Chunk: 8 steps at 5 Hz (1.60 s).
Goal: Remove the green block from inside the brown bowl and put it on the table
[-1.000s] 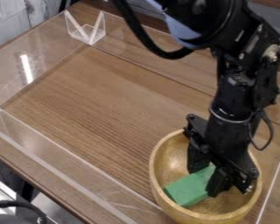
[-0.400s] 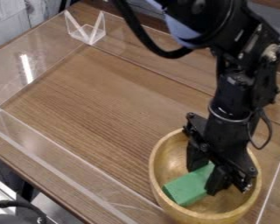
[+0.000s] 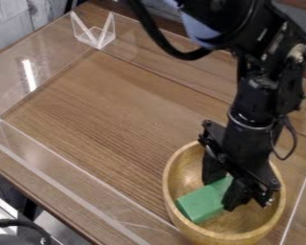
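Note:
The green block [image 3: 205, 202] lies inside the brown bowl [image 3: 182, 174] at the lower right of the table [image 3: 118, 105]. My black gripper [image 3: 237, 191] points straight down into the bowl, its fingers closed against the block's right end. The block sits tilted on the bowl's floor, its left part plainly visible and its right end hidden by the fingers. The jaws look shut on the block.
Low clear acrylic walls [image 3: 41, 158] border the table on the left and front. A small clear stand [image 3: 95, 31] sits at the far left corner. The arm's black body and cables [image 3: 245, 38] rise over the right side.

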Motion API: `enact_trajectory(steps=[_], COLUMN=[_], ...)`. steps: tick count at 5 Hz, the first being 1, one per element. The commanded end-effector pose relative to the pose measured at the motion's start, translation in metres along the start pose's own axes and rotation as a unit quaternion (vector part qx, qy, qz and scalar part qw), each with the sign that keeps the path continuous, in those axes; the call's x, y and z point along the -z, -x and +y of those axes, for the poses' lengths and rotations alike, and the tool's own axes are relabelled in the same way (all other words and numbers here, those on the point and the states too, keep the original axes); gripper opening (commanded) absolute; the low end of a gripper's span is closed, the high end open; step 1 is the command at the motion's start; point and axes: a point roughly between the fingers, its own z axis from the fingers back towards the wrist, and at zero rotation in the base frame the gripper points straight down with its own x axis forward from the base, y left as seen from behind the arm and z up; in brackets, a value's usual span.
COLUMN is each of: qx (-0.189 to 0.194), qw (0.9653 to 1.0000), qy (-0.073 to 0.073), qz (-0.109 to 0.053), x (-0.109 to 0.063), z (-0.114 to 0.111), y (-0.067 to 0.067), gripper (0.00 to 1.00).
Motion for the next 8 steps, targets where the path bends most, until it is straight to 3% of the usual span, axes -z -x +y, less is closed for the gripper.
enact_trajectory(steps=[1, 5, 6, 7, 8], qx=[-0.002, -0.016, -0.031, -0.041, -0.056], qw=[0.9991, 0.9977, 0.9967, 0.9960, 0.9947], qy=[-0.003, -0.009, -0.017, -0.017, -0.024], qz=[-0.042, -0.066, -0.074, -0.077, -0.083], x=[-0.022, -0.049, -0.081, -0.087, -0.096], z=[0.004, 0.013, 0.021, 0.033, 0.074], y=[-0.008, -0.009, -0.004, 0.005, 0.028], gripper=[0.00, 0.00, 0.00, 0.00, 0.00])
